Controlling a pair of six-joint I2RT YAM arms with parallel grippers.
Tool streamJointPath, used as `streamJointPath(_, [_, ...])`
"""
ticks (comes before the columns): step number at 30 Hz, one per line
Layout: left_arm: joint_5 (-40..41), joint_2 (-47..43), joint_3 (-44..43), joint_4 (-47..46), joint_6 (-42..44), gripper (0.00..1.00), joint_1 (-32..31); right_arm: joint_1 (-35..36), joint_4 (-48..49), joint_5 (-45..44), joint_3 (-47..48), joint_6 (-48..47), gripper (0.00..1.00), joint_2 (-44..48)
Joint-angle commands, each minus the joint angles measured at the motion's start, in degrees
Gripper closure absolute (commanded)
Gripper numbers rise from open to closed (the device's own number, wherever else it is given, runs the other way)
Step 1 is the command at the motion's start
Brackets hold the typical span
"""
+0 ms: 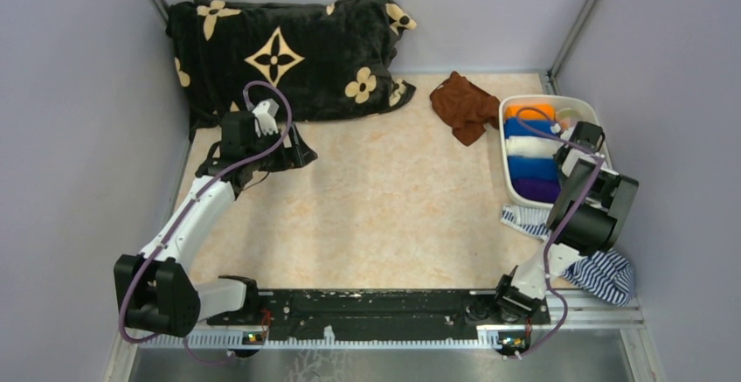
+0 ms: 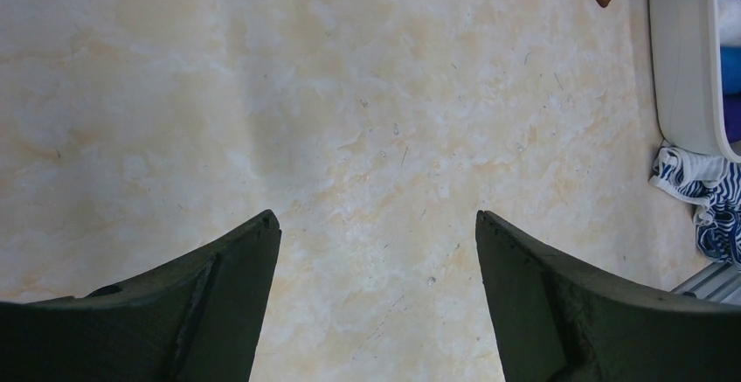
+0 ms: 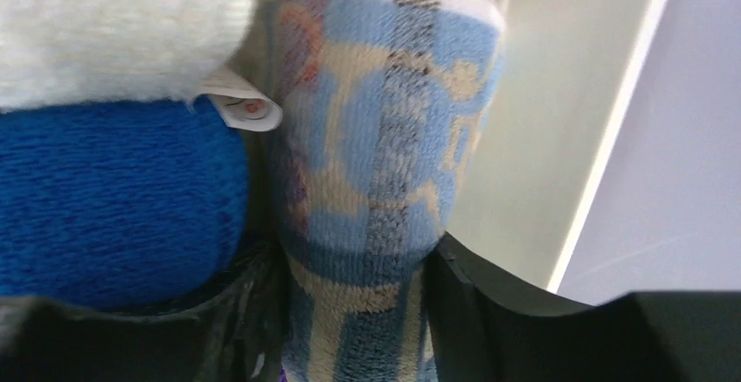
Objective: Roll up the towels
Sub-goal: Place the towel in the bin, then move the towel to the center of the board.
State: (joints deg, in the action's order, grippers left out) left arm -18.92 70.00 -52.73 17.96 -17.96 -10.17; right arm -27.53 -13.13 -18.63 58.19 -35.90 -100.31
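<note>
1. A navy-and-white striped cloth [image 1: 603, 275] lies crumpled at the near right corner, beside the right arm's base. Another fold of it shows at the tub's near end.
2. The marbled beige table top [image 1: 393, 216] is pale and smooth.
3. The left gripper [image 2: 376, 220] hangs over bare table at left of centre. Its dark fingers are spread wide with nothing between them.
4. A white oblong plastic tub [image 1: 559, 100] stands at the right side. Side by side in it, nearest first, lie a purple roll [image 1: 535, 190], a royal-blue roll [image 3: 114, 207], a white fluffy roll [image 3: 114, 24], a second blue one and an orange roll [image 1: 529, 111].
5. The right gripper [image 3: 354, 260] is down inside the tub by its right wall. Its fingers flank a rolled pale blue printed towel [image 3: 384, 120] with beige and red marks, set between the royal-blue roll and the wall. Both fingers lie against it, but whether they squeeze it cannot be told.
6. A plain brown towel [image 1: 463, 107] sits unrolled in a crumpled heap just left of the tub's far end.
7. A black plush blanket with beige flowers [image 1: 280, 50] is bunched in the far left corner.
</note>
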Motion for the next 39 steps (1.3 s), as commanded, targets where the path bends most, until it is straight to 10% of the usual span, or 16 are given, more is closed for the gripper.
streamJointPath(1, [-1.0,-0.7,0.7,-1.9,0.9,0.12,0.3,-0.8,1.9,2.4,1.1,1.3,0.43,0.8])
streamJointPath(21, [-1.2,-2.7,1.3,-3.0,1.0,0.12,0.3,-0.9,1.9,3.5,2.4,1.7,0.15,13.3])
streamJointPath(27, [-1.7,-3.4,1.5,-3.4,0.9,0.12,0.3,0.2,0.7,10.1,5.2,14.2,0.13,21.9])
streamJointPath(39, [-1.7,-2.5,1.1,-2.8,1.6,0.12,0.9,24.7,9.4,14.7,4.7,39.0,0.15,18.8])
